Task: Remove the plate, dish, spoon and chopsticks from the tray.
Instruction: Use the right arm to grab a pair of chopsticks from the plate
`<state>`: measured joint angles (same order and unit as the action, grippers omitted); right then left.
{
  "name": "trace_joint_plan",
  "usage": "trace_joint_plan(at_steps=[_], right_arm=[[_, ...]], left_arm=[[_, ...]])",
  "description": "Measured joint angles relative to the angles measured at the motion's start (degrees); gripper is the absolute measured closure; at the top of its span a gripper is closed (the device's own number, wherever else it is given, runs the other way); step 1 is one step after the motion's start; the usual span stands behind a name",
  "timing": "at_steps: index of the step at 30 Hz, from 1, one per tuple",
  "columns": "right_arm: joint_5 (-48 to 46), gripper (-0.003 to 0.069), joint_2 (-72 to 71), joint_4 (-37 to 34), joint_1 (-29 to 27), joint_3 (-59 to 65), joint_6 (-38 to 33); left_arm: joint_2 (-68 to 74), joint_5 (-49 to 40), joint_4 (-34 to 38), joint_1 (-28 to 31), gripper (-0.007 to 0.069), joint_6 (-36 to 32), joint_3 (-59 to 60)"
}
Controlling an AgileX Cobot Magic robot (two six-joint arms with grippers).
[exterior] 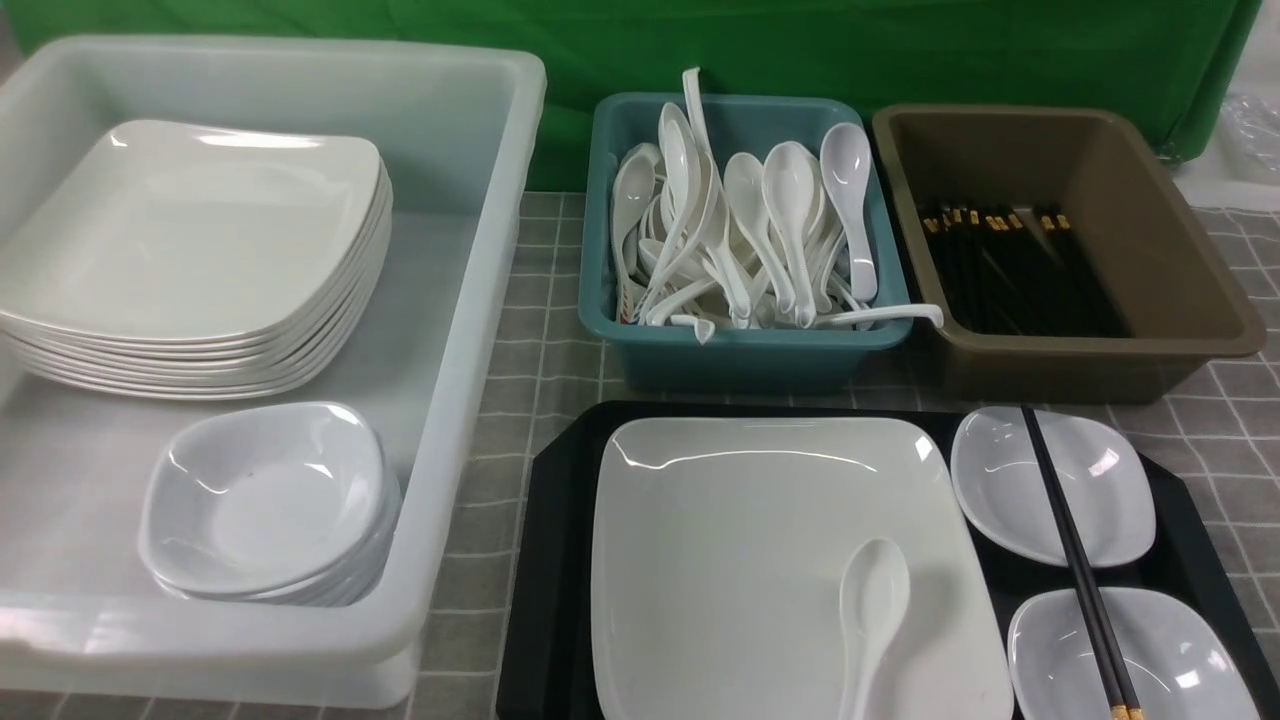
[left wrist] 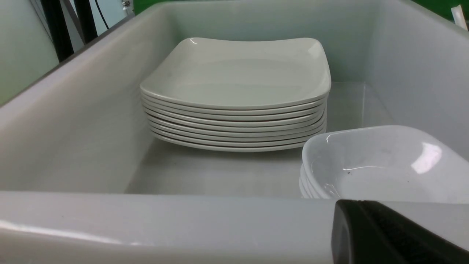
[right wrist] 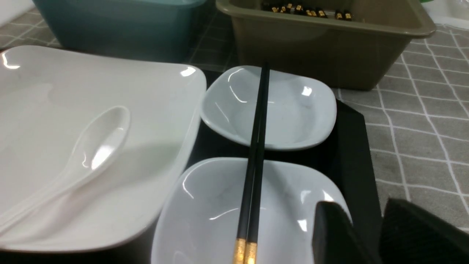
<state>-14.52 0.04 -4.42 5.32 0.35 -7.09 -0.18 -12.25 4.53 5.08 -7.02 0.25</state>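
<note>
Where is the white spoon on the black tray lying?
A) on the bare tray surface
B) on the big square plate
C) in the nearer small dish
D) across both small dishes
B: the spoon lies on the plate, its hollow facing up.

A green backdrop [exterior: 900, 50] hangs behind a grey tablecloth [exterior: 545, 300] with white grid lines.

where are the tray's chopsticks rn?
Front view: the pair of black gold-tipped chopsticks lies right of the large white square plate on the black plastic tray, bridging two small white dishes.
</note>
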Motion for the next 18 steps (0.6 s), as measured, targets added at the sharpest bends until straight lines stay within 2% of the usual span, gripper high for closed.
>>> trace_joint_plan(at_steps=[1,4,9,11,14,17,18], right_arm=[[0.0,0.0421,0.0,0.0,0.0,0.0,0.0],[0.0,0.0421,0.0,0.0,0.0,0.0,0.0],[0.0,0.0421,0.0,0.0,0.0,0.0,0.0],[0.0,0.0421,0.0,0.0,0.0,0.0,0.0],[0.0,0.0421,0.0,0.0,0.0,0.0,0.0],[0.0,0.0421,0.0,0.0,0.0,0.0,0.0],[0.0,0.0421,0.0,0.0,0.0,0.0,0.0]], left_arm=[[0.0,0.4,0.3,0.0,0.0613,0.4,0.1],[0.0,7.5,13.1,-0.1,0.0613,7.5,0.2],[0.0,17.9,23.2,-0.1,0.0613,14.0,0.2],[0.0,20.2,23.8,-0.1,0.0613,16.5,0.2],[0.0,18.0,23.2,-0.3,0.0613,19.1,-1.8],[1.2,8.7,16.8,-2.0,0.0613,18.3,-9.4],[3.5,3.5,14.7,-3.1,0.0613,15.8,-13.8]])
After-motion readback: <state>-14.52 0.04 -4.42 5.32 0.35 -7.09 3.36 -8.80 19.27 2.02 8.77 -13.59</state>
